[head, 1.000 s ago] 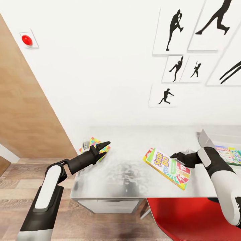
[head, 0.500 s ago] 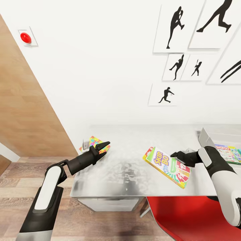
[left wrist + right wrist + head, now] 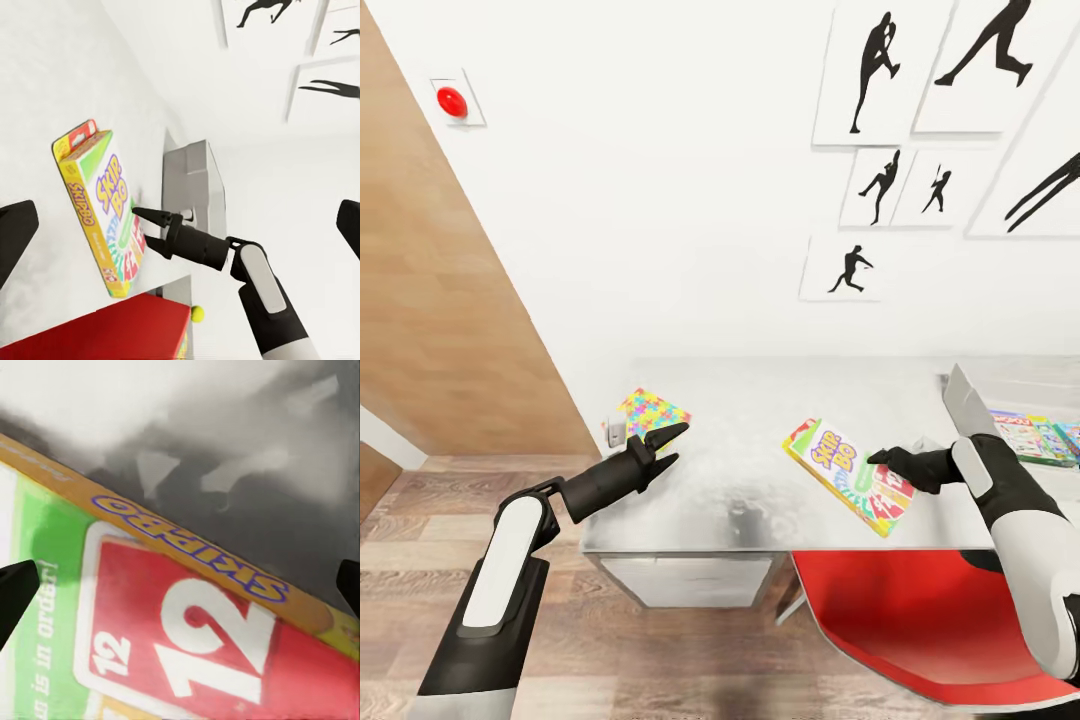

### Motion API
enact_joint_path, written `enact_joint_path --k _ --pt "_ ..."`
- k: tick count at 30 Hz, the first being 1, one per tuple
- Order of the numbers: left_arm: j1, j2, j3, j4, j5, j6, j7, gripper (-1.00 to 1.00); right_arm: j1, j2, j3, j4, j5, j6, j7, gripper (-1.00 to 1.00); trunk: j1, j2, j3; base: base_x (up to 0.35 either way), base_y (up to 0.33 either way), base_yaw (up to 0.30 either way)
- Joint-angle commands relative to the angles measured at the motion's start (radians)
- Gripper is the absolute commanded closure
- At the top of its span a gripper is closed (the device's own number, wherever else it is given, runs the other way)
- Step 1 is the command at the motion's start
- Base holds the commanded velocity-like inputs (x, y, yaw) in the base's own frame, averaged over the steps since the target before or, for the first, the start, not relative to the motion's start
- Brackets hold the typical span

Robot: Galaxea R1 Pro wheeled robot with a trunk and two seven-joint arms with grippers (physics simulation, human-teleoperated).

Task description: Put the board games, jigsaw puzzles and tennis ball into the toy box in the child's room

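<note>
Black right tool (image 3: 878, 461) open, over SKIP-BO box (image 3: 845, 475)

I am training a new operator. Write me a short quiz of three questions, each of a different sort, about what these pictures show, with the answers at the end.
1. True or false: the SKIP BO box lies flat on the table.
2. Multiple choice: the jigsaw puzzle near the left gripper lies at
A) the table corner by the wall
B) the red chair
C) the toy box
3. Fill in: the right gripper is open, with its fingers on either side of the ____ box.

Key
1. True.
2. A.
3. SKIP BO; the right wrist view shows its red "12" card between the fingertips.
</note>
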Motion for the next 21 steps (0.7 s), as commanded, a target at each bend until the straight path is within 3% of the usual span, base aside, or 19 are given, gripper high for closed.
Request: enact_joint_path --k 1,21 --pt "-0.001 -0.001 0.002 -0.001 0.003 0.006 0.002 -1.0 0.0 0.001 -0.003 0.037 0.026 0.004 0.008 -1.0 0.0 -0.001 -0.001 -0.131 0.0 0.0" --pt "-0.001 -0.002 0.004 0.001 0.002 0.004 0.003 -1.0 0.001 0.003 0.0 0.037 0.026 0.004 0.009 -1.0 0.0 -0.001 -0.001 -0.028 0.0 0.001"
